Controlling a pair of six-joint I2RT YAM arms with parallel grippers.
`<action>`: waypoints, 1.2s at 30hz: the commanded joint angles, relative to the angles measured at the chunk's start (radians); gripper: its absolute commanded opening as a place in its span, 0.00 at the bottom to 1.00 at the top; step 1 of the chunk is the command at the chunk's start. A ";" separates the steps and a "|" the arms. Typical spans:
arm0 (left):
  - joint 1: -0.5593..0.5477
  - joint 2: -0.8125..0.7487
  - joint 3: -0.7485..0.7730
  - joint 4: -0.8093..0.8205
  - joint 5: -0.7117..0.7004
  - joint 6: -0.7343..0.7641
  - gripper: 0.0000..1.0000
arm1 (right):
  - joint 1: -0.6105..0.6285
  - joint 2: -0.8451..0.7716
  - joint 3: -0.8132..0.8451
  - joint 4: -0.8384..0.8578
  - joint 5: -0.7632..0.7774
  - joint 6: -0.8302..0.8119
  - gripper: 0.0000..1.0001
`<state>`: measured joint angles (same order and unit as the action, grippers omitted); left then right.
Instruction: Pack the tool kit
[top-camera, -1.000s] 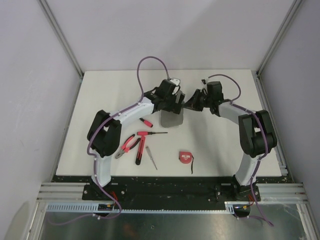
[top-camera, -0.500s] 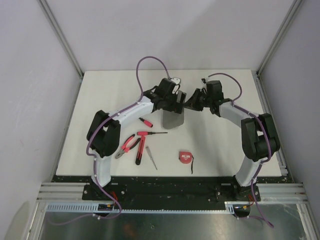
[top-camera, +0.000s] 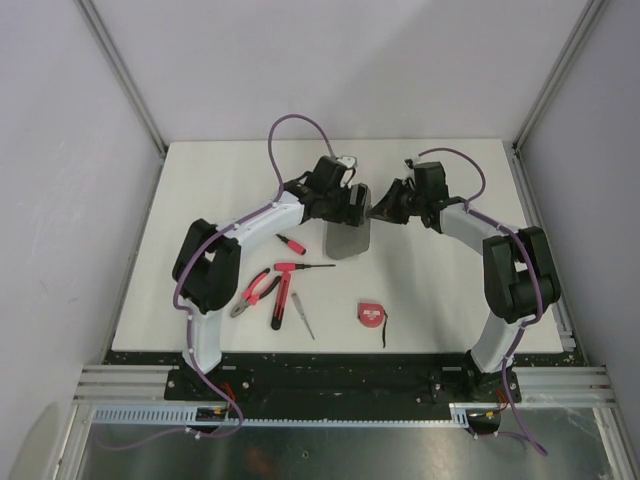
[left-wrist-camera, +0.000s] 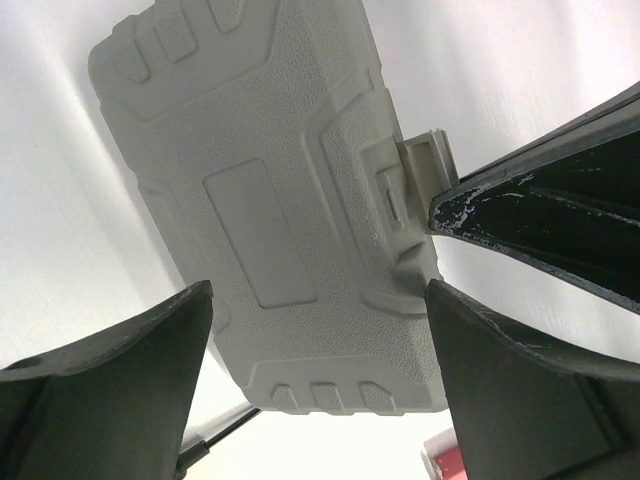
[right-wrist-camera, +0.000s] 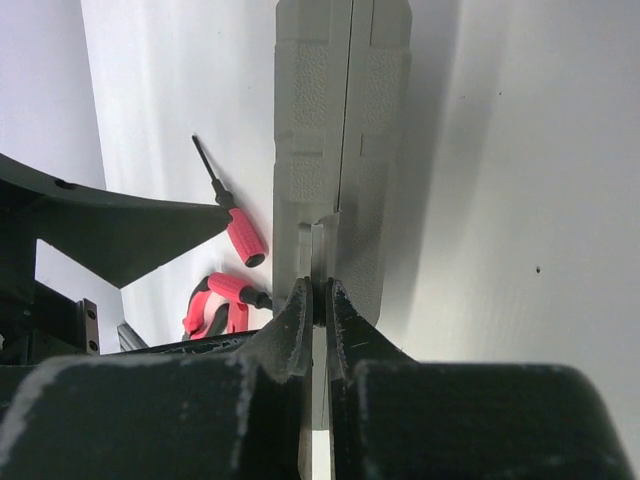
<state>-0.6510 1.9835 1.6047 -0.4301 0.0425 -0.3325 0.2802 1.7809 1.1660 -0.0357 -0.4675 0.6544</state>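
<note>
Two fingers of the right gripper (right-wrist-camera: 318, 300) are clenched on the latch tab (right-wrist-camera: 318, 240) of the grey case (top-camera: 348, 240). The left gripper (left-wrist-camera: 320, 290) hangs spread wide with the case between its fingers (left-wrist-camera: 120, 380); I cannot tell whether they touch it. Since a second ago the left wrist has edged slightly to its own side and the case has hardly stirred, so I'd say they are settling a hold to open it. It sits closed, mid-table (top-camera: 450, 200), while the pliers (top-camera: 255, 290), screwdrivers (top-camera: 300, 267) and tape measure (top-camera: 371, 314) lie out nearer the bases. The case seems propped on a short end, long axis sloping from the grippers toward the near edge, seam facing the right arm.
</note>
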 joint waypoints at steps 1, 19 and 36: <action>0.008 0.014 -0.008 -0.004 0.020 0.004 0.94 | -0.003 -0.063 0.012 0.048 -0.016 -0.007 0.00; 0.010 0.060 0.000 -0.009 0.019 0.002 0.99 | -0.001 -0.062 0.013 0.056 0.002 0.003 0.00; 0.177 -0.001 -0.039 -0.017 0.075 -0.121 0.63 | -0.047 -0.050 0.012 -0.044 0.002 -0.060 0.00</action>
<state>-0.5488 1.9995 1.5959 -0.3996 0.2543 -0.4671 0.2573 1.7790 1.1618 -0.0650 -0.4370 0.6449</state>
